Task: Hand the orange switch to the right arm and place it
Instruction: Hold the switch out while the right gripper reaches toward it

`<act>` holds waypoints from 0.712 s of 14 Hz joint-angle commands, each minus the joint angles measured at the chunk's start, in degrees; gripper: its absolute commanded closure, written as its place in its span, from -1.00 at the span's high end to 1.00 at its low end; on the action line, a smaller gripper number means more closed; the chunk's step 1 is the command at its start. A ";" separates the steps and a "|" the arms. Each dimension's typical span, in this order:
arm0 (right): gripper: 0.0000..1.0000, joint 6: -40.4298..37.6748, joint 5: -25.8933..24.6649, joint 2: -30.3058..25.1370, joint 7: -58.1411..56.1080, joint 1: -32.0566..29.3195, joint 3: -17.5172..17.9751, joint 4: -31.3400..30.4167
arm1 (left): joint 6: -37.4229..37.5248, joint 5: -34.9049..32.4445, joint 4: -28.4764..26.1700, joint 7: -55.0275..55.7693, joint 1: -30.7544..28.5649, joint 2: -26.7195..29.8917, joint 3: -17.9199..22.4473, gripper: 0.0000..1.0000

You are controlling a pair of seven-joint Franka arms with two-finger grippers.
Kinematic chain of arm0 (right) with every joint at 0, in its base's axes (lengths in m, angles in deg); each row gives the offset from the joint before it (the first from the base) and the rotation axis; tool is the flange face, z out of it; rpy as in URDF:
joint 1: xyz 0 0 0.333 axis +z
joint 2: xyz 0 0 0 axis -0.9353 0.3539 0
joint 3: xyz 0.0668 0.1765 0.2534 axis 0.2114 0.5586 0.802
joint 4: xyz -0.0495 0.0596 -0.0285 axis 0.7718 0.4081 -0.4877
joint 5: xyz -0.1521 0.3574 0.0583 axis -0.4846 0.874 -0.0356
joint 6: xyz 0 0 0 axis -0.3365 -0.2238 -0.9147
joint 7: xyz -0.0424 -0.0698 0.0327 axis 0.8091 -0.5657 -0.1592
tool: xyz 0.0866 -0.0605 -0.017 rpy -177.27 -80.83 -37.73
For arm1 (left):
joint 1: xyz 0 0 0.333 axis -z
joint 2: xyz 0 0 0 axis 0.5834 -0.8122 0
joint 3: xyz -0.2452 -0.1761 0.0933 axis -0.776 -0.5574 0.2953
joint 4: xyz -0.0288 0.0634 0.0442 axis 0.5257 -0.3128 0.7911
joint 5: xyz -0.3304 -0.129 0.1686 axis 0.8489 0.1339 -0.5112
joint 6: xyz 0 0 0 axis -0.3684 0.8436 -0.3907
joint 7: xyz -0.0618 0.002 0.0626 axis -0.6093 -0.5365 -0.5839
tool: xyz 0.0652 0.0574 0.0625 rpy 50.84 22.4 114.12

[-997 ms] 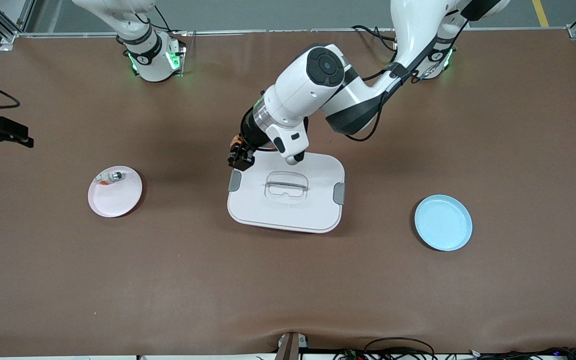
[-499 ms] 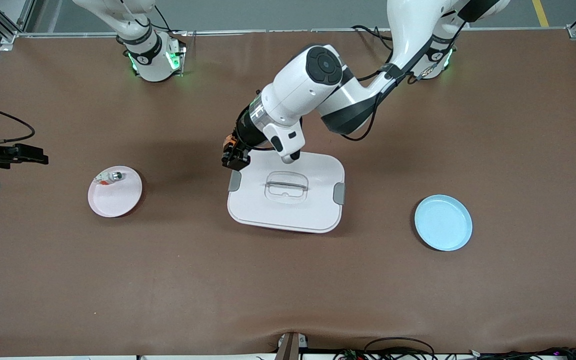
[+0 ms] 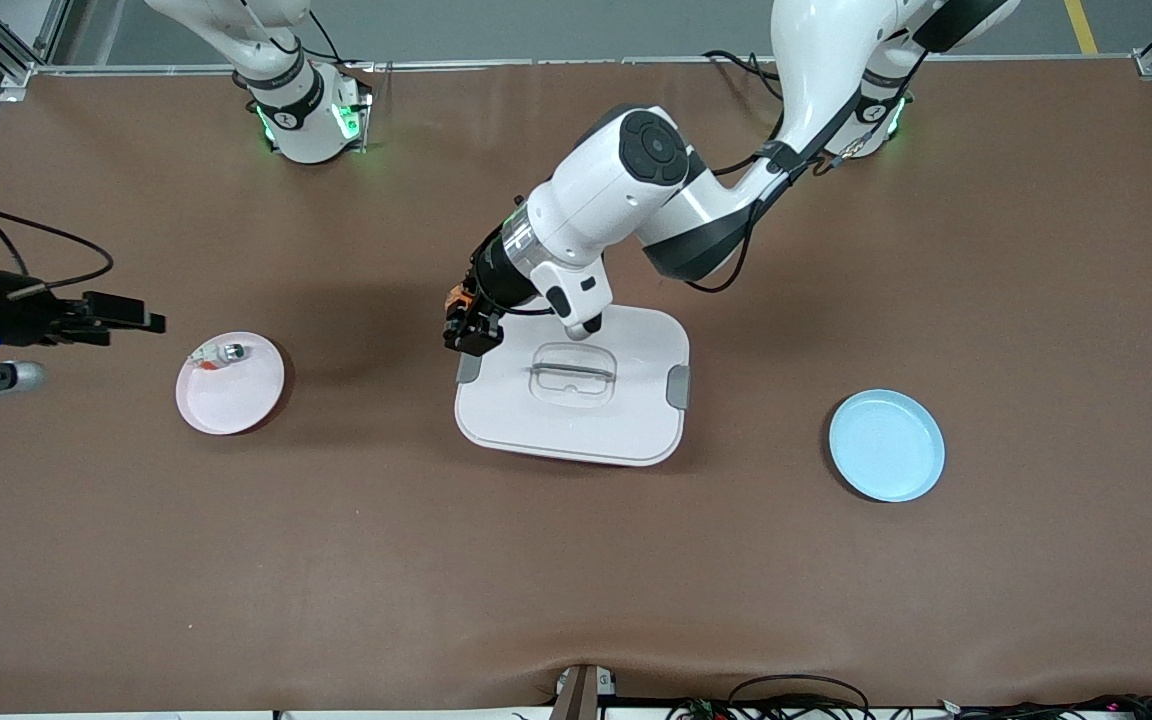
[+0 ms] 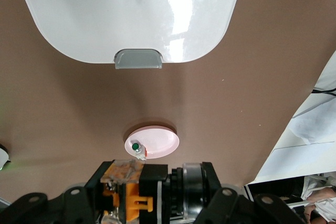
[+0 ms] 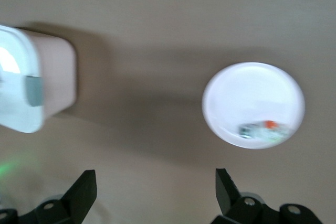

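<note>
Two grippers: left gripper (image 3: 466, 325) fingers clamp the orange switch (image 3: 455, 297); right gripper (image 3: 141, 322) fingers spread wide

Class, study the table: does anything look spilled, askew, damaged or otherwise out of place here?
Nothing stands out. The white lidded box sits flat, the blue plate is bare, and the small silver-and-white part lies inside the pink plate. The left claw hangs over the box's edge; the right claw, open, is over bare table.

Bright even overhead light, soft shadows, lid (image 4: 131, 14) glare, right wrist view blurred
</note>
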 commanded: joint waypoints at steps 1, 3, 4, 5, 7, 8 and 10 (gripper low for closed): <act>1.00 3.88 7.83 -5.21 1.02 2.01 0.34 -6.94 | -0.66 1.04 1.78 -0.16 0.40 -1.11 0.13 -1.00; 1.00 4.59 13.99 -6.36 1.63 2.89 0.34 -8.97 | -0.57 1.13 1.78 -0.07 0.40 -1.37 0.13 -1.00; 1.00 4.59 16.88 -6.45 1.64 3.59 0.34 -9.07 | -0.57 1.04 1.78 0.02 0.40 -1.81 0.04 -1.00; 1.00 4.68 19.61 -6.62 1.64 4.29 0.34 -9.42 | -0.57 1.13 1.78 0.02 0.40 -1.82 0.04 -1.00; 1.00 7.12 23.93 -8.28 1.55 5.87 0.34 -11.95 | -0.57 1.13 1.78 0.02 0.32 -1.82 0.04 -1.00; 1.00 9.32 25.69 -8.99 1.29 7.27 0.43 -13.80 | -0.57 1.13 1.78 0.02 0.40 -1.82 -0.05 -1.00; 1.00 14.84 28.77 -9.96 0.84 11.05 0.43 -16.79 | -0.57 1.83 1.78 0.19 0.40 -1.73 -0.14 -1.00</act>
